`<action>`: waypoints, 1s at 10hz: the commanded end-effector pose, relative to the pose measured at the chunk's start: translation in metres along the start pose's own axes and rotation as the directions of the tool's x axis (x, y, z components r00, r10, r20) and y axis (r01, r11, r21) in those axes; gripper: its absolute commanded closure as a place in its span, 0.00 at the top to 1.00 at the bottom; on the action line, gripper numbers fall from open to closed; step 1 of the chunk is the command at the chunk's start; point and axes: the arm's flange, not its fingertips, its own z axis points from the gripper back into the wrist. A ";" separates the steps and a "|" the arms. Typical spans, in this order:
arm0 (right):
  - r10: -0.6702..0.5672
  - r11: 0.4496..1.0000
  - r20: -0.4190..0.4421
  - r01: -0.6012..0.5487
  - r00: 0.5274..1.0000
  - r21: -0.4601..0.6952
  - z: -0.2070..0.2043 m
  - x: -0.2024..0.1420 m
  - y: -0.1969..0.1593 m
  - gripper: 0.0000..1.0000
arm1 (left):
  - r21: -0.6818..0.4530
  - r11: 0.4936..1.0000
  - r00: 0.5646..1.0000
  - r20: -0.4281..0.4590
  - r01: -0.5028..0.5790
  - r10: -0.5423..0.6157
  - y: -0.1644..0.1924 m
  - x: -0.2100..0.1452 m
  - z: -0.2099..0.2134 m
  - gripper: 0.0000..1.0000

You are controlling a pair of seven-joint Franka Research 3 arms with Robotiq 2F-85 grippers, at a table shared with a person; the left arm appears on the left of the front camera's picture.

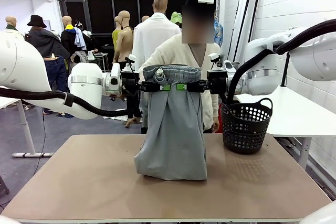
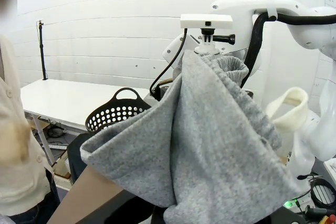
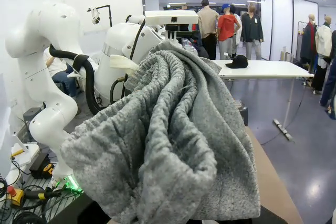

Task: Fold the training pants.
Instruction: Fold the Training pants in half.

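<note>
Training pants hang doubled, waistband pinched by left gripper and right gripper, lower fold resting mid-table.

both arms are held out level toward the middle. the left gripper and right gripper are closed tight, side by side.

Front view: we look from our side across the table at the person. Both wrist views sit close against the training pants, facing each other's arm; all three share the pants.
</note>
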 end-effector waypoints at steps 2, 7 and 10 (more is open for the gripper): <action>0.005 1.000 0.003 -0.005 1.000 0.004 -0.001 0.003 0.002 0.00 | 0.013 1.000 0.999 0.034 0.020 -0.021 -0.005 0.000 0.001 0.00; 0.005 1.000 0.003 -0.005 1.000 0.004 -0.001 0.003 0.002 0.00 | 0.013 1.000 0.999 0.034 0.020 -0.021 -0.005 0.000 0.001 0.00; 0.005 1.000 0.003 -0.005 1.000 0.004 -0.001 0.003 0.002 0.00 | 0.013 1.000 0.999 0.034 0.020 -0.021 -0.005 0.000 0.001 0.00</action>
